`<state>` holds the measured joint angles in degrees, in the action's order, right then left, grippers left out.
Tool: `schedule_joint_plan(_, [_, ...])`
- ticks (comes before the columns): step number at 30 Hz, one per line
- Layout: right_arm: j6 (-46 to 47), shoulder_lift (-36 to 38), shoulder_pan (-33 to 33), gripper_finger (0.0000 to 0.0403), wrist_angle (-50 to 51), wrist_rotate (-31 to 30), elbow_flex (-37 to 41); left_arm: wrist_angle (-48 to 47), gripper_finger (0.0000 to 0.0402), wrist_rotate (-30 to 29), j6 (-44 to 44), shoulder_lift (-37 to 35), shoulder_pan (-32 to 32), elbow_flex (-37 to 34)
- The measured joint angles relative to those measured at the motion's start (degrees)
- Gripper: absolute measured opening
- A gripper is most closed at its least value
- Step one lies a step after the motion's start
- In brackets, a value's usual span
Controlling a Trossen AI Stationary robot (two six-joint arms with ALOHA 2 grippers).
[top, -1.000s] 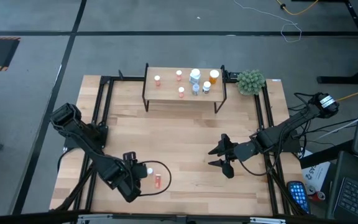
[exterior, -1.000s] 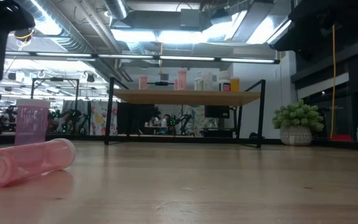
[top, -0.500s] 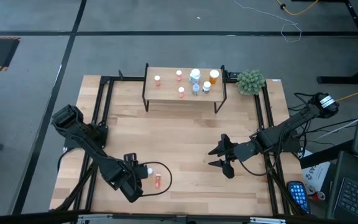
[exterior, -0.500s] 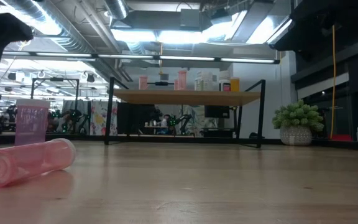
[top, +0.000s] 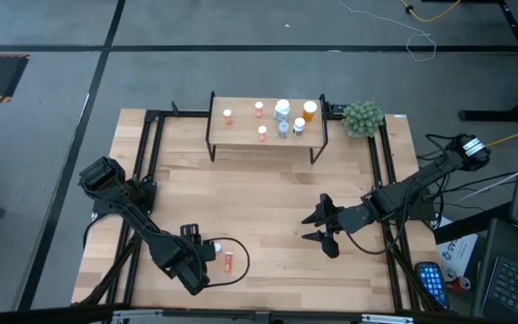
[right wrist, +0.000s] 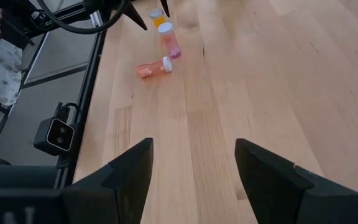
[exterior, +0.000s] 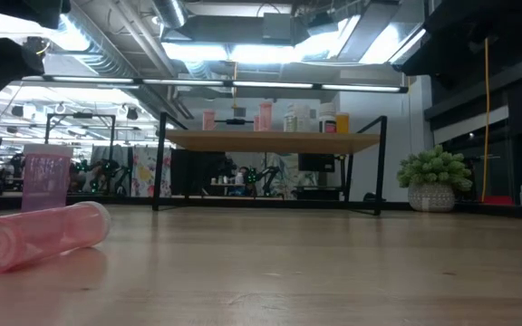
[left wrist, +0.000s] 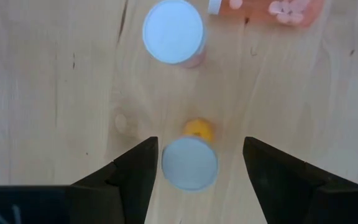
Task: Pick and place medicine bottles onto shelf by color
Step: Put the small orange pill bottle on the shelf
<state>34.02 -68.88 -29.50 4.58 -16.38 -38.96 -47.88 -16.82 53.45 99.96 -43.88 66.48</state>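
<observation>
Three medicine bottles stand or lie on the table's near left. An orange one with a white cap (left wrist: 189, 163) stands upright between the open fingers of my left gripper (left wrist: 201, 149), which points down over it without touching. Just beyond it, a pink white-capped bottle (left wrist: 173, 31) stands upright, and a red bottle (top: 227, 261) lies on its side. The shelf (top: 241, 126) at the far middle carries several bottles on its wooden top. My right gripper (top: 311, 229) hangs open at the right of the table's middle, with nothing in it.
A green plant ball (top: 363, 118) sits just right of the shelf. Black frame rails (top: 142, 171) run along the table's left and right sides. Bare wood lies between the bottles and the shelf. In the low view the lying bottle (exterior: 34, 235) fills the near left.
My left gripper has come down over the upright orange bottle, staying open. The bottles have not moved.
</observation>
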Motion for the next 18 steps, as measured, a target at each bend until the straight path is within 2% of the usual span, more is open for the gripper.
schedule_joint_plan(8, [0.0,0.0,0.0,0.0229,0.0,0.0,0.0,0.0,0.0228,0.0,0.1,0.0,0.0,0.0])
schedule_joint_plan(18, [0.0,0.0,0.0,0.0229,0.0,0.0,0.0,0.0,0.0165,0.0,0.1,0.0,0.0,0.0])
